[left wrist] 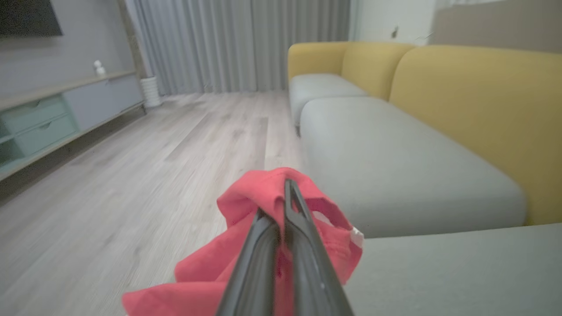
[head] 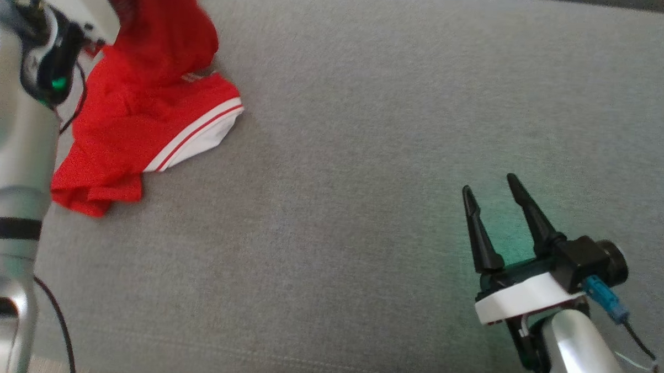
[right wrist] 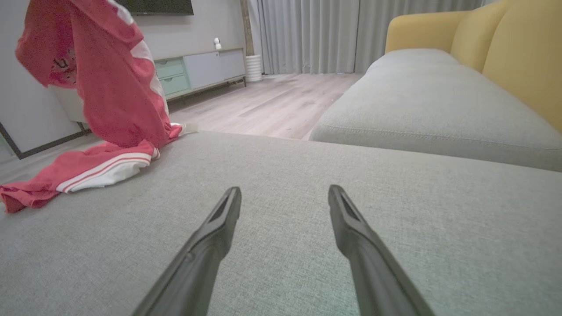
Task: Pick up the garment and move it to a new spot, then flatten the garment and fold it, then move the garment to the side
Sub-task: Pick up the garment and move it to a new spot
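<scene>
While the red garment (head: 141, 119) is pinched between the pressed-together fingers of the left gripper (left wrist: 275, 197), its lower part is draped on the grey cushion (head: 366, 154). The right gripper (head: 488, 183) is held spread, well apart from it.

Soft, even light, fairly dim, with faint shadows. A green glow tints the grey sofa seat (head: 337, 209) beside the right gripper (head: 489, 182). White glare washes the silver left forearm (head: 7, 142). The left wrist view is smeared, its wooden floor (left wrist: 131, 175) streaked; the right wrist view bows at its edges.
</scene>
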Controlling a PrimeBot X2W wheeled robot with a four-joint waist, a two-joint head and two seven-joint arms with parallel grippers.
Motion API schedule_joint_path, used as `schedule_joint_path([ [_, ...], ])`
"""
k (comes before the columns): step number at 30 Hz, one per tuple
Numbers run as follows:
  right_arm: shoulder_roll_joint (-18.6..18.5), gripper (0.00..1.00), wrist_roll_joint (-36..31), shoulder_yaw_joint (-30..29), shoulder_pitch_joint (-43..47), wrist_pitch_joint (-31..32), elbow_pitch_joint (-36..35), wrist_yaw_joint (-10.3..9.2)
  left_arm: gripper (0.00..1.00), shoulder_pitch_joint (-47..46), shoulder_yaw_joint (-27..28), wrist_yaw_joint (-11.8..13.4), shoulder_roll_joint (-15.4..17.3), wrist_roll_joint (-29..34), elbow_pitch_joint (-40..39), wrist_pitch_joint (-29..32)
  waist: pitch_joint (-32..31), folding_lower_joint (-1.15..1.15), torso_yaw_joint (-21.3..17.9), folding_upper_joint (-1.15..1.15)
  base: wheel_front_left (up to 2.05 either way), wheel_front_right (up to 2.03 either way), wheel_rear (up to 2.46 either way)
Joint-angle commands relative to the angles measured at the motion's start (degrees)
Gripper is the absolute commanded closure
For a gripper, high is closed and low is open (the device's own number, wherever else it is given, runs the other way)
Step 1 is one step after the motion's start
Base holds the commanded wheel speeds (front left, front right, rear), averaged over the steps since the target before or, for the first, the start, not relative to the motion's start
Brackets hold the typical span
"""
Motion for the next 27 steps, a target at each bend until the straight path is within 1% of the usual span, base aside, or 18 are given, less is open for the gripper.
schedule_joint_path([
  [1, 0.8, 0.0, 0.5, 1.4, -0.1, -0.9, -1.1, 0.44, 1.0, -2.6, 0.2, -0.3, 4.4, -2.1, -5.8, 1.5, -2.4, 0.0, -2.3, 0.0, 0.0, 0.0, 0.0],
  [4, 1.7, 0.0, 1.1, 1.5, 0.0, -1.2, 0.0, 0.44, 1.0, -1.7, -1.9, -0.3, 6.3, -6.3, -16.3, 5.5, -4.2, 0.0, -4.4, 0.0, 0.0, 0.0, 0.0],
  [8, 2.5, 0.0, 1.8, 1.2, 0.0, -1.4, 0.0, 0.44, 1.0, 0.6, -2.6, -0.3, 7.4, -12.2, -29.9, 12.4, -5.2, 0.0, -7.5, 0.0, 0.0, 0.0, 0.0],
  [10, 2.8, 0.0, 2.0, 1.2, 0.1, -1.4, -0.5, 0.44, 1.0, 2.1, -2.4, 0.1, 7.3, -14.9, -35.9, 15.7, -5.4, 0.0, -9.3, 0.0, 0.0, 0.0, 0.0],
  [13, 3.1, 0.0, 2.3, 1.2, 0.1, -1.4, -1.3, 0.44, 1.0, 4.7, -2.6, 1.5, 6.4, -19.3, -44.0, 20.6, -5.0, 0.0, -12.1, 0.0, 0.0, 0.0, 0.0],
  [17, 3.3, 0.0, 2.8, 1.3, -0.2, -1.4, -2.5, 0.44, 1.0, 9.1, -4.2, 3.3, 4.5, -24.7, -50.9, 25.3, -3.8, 0.0, -16.3, 0.0, 0.0, 0.0, 0.0],
  [19, 3.3, 0.0, 3.5, 1.4, -0.4, -1.4, -3.2, 0.44, 1.0, 11.3, -5.1, 4.2, 3.3, -26.8, -52.0, 26.5, -3.1, 0.0, -18.5, 0.0, 0.0, 0.0, 0.0],
  [22, 3.3, 0.0, 4.9, 2.0, -0.7, -1.4, -4.0, 0.44, 1.0, 14.4, -6.3, 4.9, 1.6, -29.6, -50.0, 27.5, -2.1, 0.0, -21.7, 0.0, 0.0, 0.0, 0.0],
  [24, 3.3, 0.0, 5.7, 2.2, -0.8, -1.4, -4.3, 0.44, 1.0, 15.9, -7.3, 4.9, 2.0, -28.4, -45.9, 27.2, -1.6, 0.0, -23.6, 0.0, 0.0, 0.0, 0.0],
  [27, 3.3, 0.0, 6.5, 2.6, -1.1, -1.4, -4.6, 0.44, 1.0, 17.4, -8.4, 4.7, 3.4, -24.2, -35.6, 24.3, -0.9, 0.0, -26.1, 0.0, 0.0, 0.0, 0.0],
])
